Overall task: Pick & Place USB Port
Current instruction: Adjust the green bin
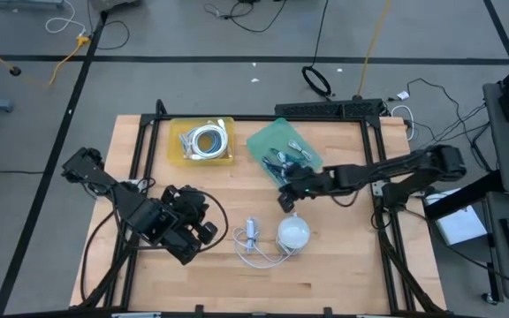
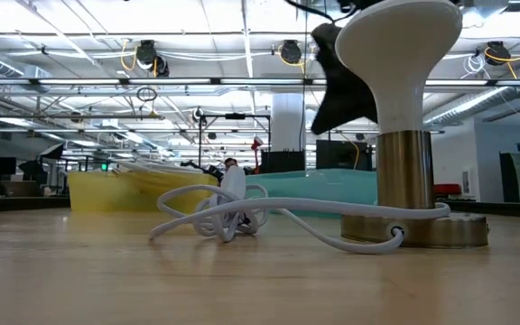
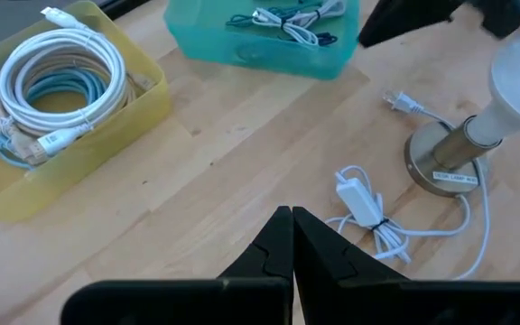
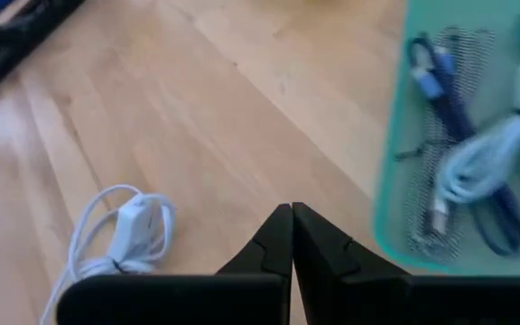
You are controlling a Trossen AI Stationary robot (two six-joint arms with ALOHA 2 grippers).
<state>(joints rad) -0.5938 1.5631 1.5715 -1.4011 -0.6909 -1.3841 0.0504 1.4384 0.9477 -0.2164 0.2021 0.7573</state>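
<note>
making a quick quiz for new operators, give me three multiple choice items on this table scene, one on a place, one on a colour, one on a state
1. Where does the lamp stand?
A. inside the yellow bin
B. on the bare wood, nearer the front edge than the teal bin
C. on the floor

2. What colour is the bin holding the coiled white cable?
A. yellow
B. red
C. black

3. How are the left gripper fingers?
A. wide open
B. closed on the lamp
C. shut, holding nothing

Answers: 1 B, the high view shows it on the wood; 2 A, its walls are yellow; 3 C, the left wrist view shows the fingertips meeting over bare wood.
</note>
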